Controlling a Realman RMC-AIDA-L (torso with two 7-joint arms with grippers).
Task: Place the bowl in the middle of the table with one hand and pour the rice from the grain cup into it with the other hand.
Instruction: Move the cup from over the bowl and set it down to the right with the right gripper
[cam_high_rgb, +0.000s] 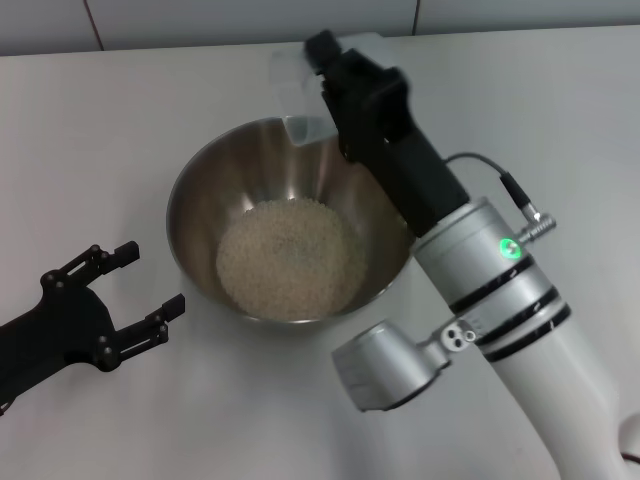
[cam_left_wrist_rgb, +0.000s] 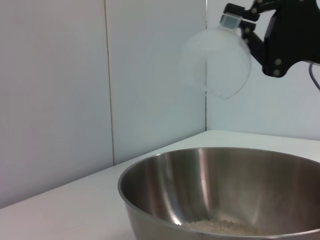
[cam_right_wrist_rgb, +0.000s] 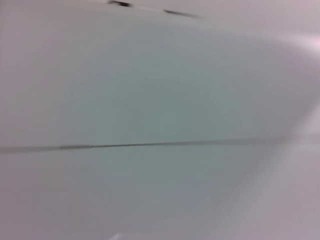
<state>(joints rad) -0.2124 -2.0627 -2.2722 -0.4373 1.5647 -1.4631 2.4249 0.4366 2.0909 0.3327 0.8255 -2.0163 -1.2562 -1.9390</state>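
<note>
- The right arm reaches diagonally across the counter (cam_high_rgb: 120, 130) from the near right side, its white, ringed forearm with a small green light leading into a black wrist that ends above the far rim of the bowl (cam_high_rgb: 190, 215).
- The right claw (cam_high_rgb: 322, 58) is pinching the grain cup (cam_high_rgb: 292, 75) by its rim; in the left wrist view the cup (cam_left_wrist_rgb: 217, 62) hangs in the air above the bowl (cam_left_wrist_rgb: 160, 195), turned on its side, with the black fingers (cam_left_wrist_rgb: 250, 15) clamped at its small tab.
- The cup is translucent, frosted plastic, rounded and slightly tapered; it looks blurred, and nothing can be made out inside it.
- The left claw (cam_high_rgb: 150, 290) rests low over the counter just left of the bowl, not touching it, its black jointed fingers spread wide with the opening facing the bowl.
- The bowl stands upright on the counter near the middle; it is stainless steel, deep and round with a thin rim, brushed and shiny inside with streaked reflections on its wall.
- The rice (cam_high_rgb: 290, 260) lies in the bottom of the bowl as a pale, off-white, granular round mound; from the left wrist only a thin strip of grains (cam_left_wrist_rgb: 220, 226) shows over the rim.
- The counter is matte, plain white-grey; behind it rises a pale panelled wall (cam_left_wrist_rgb: 55, 100) with thin vertical seams.
- The right wrist view shows only a blurred pale surface crossed by one thin dark line.
</note>
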